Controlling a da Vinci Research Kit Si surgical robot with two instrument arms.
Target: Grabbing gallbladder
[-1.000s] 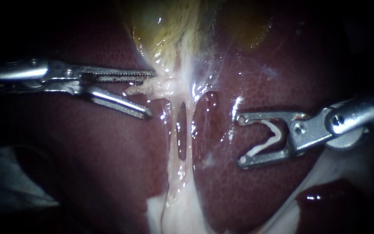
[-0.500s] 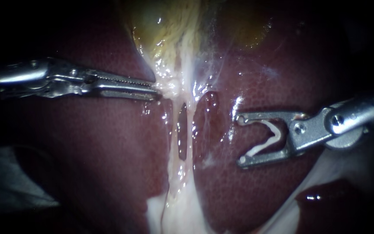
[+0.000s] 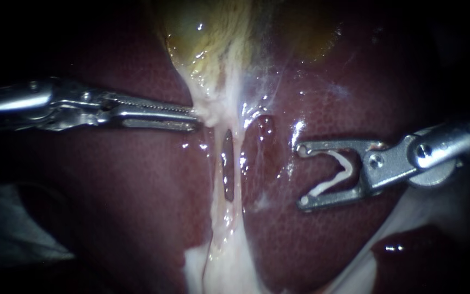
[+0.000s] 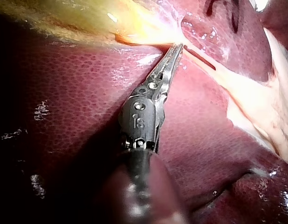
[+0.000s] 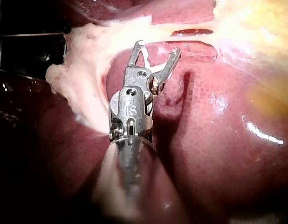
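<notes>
Yellow-green, the gallbladder (image 3: pixel 213 38) lies at the top of the endoscope view on dark red liver (image 3: pixel 126 190). The left instrument (image 3: pixel 194 118) has its jaws clamped on the gallbladder's pale lower end. The right instrument (image 3: pixel 302 176) sits well apart, jaws wide, cradling a white clip (image 3: pixel 344 163) that touches both. Only the right wrist view shows a pale fatty lump (image 5: pixel 83 70) beside that instrument.
</notes>
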